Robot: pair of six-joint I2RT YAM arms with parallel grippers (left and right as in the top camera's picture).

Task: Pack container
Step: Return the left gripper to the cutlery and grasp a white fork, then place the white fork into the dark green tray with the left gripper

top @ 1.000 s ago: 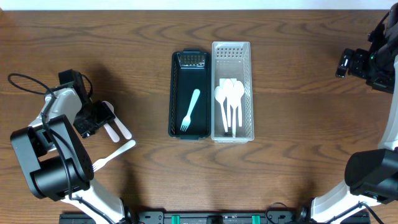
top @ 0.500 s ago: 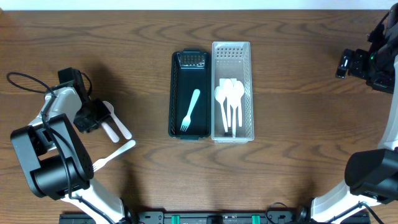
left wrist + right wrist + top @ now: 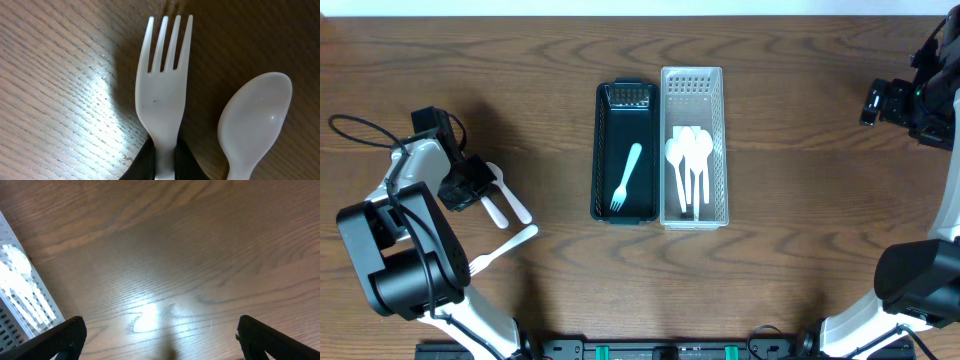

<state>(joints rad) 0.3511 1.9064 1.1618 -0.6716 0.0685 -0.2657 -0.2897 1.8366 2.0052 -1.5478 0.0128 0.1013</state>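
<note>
Pinching a white plastic fork (image 3: 162, 95) by its neck with the left gripper (image 3: 164, 162), jaws closed, well left of the dark tray (image 3: 642, 120). Just beside it, a white spoon (image 3: 255, 120). Holding the right gripper (image 3: 162, 335) wide open and empty, far right of the tray. Inside the tray, one pale blue fork (image 3: 627, 175); touching its right wall, a clear basket (image 3: 693, 82) of white spoons (image 3: 688, 150).

White fork (image 3: 162, 107) in claw (image 3: 165, 156), spoon (image 3: 255, 125) beside

Table (image 3: 520, 60): brown woodgrain. Tray (image 3: 597, 150): dark green. Basket (image 3: 724, 150): white, perforated. Tray fork (image 3: 627, 175): pale blue. Spoons (image 3: 688, 150): white. Table fork (image 3: 162, 90): white.
</note>
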